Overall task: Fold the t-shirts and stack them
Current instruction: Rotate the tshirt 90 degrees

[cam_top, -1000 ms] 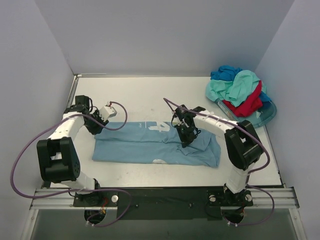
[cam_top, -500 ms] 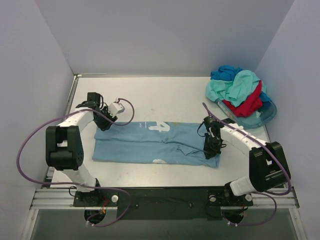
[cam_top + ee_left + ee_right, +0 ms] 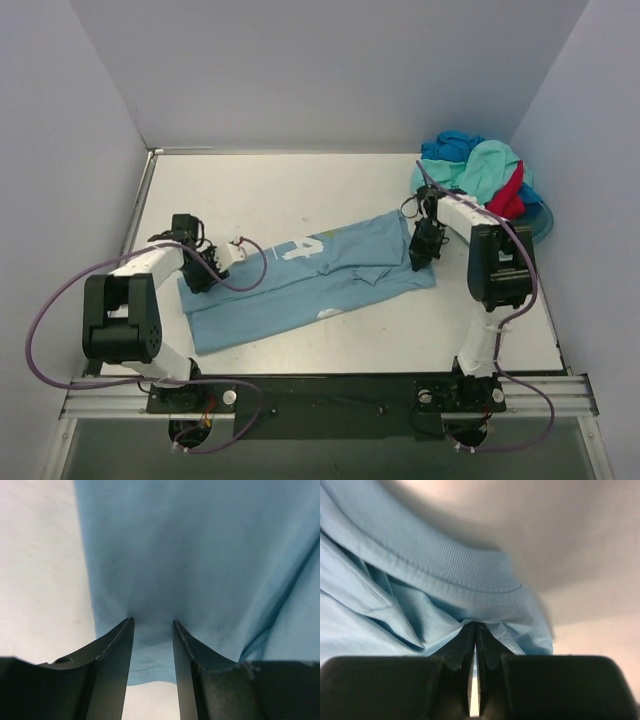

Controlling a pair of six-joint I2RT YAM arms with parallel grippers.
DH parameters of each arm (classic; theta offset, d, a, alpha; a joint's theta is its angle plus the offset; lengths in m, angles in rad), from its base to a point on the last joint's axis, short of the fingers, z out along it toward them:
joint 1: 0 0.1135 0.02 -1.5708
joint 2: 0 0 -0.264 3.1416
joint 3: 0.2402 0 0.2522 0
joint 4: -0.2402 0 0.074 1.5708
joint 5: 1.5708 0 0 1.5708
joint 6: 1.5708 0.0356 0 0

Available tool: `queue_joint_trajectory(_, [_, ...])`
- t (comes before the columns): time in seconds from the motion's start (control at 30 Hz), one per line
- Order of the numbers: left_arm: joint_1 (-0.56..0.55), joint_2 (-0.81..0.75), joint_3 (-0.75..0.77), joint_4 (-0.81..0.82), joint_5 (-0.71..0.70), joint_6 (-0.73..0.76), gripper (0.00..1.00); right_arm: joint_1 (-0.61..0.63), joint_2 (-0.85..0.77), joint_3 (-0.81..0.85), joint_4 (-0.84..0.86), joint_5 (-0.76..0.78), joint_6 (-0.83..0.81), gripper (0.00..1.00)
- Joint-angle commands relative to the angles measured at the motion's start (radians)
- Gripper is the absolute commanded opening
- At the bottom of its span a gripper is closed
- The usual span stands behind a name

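A light sky-blue t-shirt (image 3: 300, 285) with white print lies slanted across the table, its left end nearer me and its right end farther back. My left gripper (image 3: 203, 270) sits at the shirt's left edge. In the left wrist view its jaws (image 3: 152, 622) stand open, tips pressed on the cloth (image 3: 200, 555) just inside the hem. My right gripper (image 3: 420, 255) is at the shirt's right end. In the right wrist view it (image 3: 475, 626) is shut on a bunched fold of the shirt (image 3: 420, 580) near a stitched hem.
At the back right a translucent teal tub (image 3: 538, 225) holds a heap of t-shirts: deeper blue (image 3: 450, 145), mint-green (image 3: 482, 165) and red (image 3: 507, 198). Grey walls close in the table on three sides. The arm bases and a rail run along the near edge.
My right gripper has pulled the shirt's right end toward the back, so the shirt now lies slanted. My left gripper moved down to the shirt's left edge, jaws a little wider.
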Motion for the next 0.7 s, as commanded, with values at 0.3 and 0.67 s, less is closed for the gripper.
queue_joint_trajectory(0.3, [0.045,-0.242,0.075,-0.518,0.247,0.02,0.47,0.032,0.276,0.687,-0.192,0.033,-0.169,0.0])
queue_joint_trajectory(0.67, [0.143,-0.038,0.19,-0.183,0.088,-0.199,0.48,0.03,-0.083,0.168,-0.157,0.165,-0.105,0.36])
